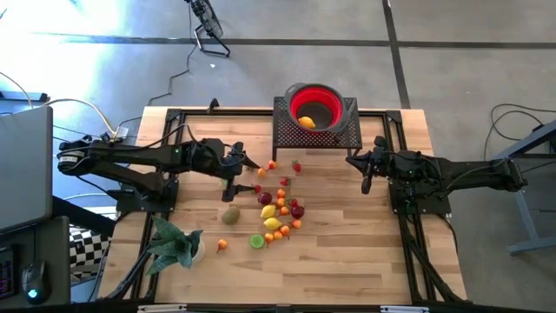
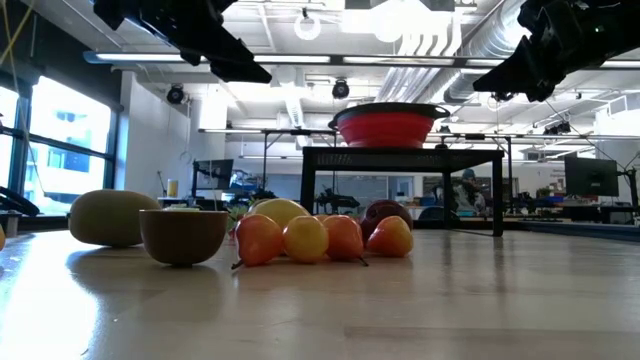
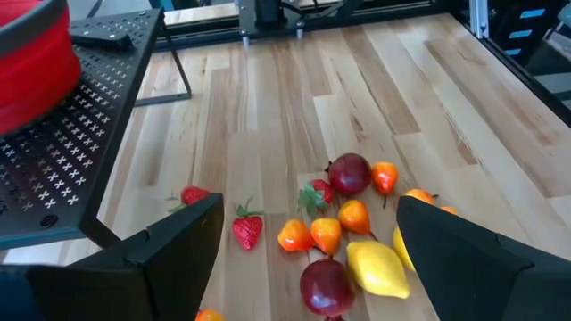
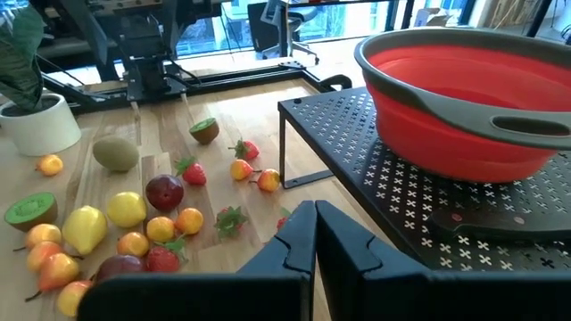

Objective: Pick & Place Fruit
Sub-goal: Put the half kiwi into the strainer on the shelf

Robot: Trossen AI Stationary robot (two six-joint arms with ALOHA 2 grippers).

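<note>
Left gripper (image 1: 244, 168) hovering over the back-left edge of the fruit (image 1: 280, 209) scatter, fingers (image 3: 169, 254) spread wide with nothing between them and touching nothing; seen in the left wrist view framing a dark-red plum (image 3: 326, 285), a yellow lemon (image 3: 376, 269), small oranges and strawberries below. Right gripper (image 1: 366, 172) waiting beside the black perforated stand (image 1: 287, 135), fingers (image 4: 294, 245) pressed fully together, holding nothing. Fruit lying loose on the wooden surface (image 1: 347, 252) between the two arms, in front of the stand: small glossy toy pieces, yellow lemons, dark-red plums, red strawberries with green caps, tiny orange ones bunched in a cluster, a brown kiwi (image 1: 230, 215) off to the left side, a cut green half (image 1: 256, 241) nearer the front, one lone orange piece (image 1: 222, 244) beside the potted plant (image 1: 174, 246). One yellow-orange piece (image 1: 306, 122) already inside the red bowl (image 1: 328, 106) with the grey rim, up on the stand. No readable brand, label or writing anywhere on the fruit, bowl or arms.
</note>
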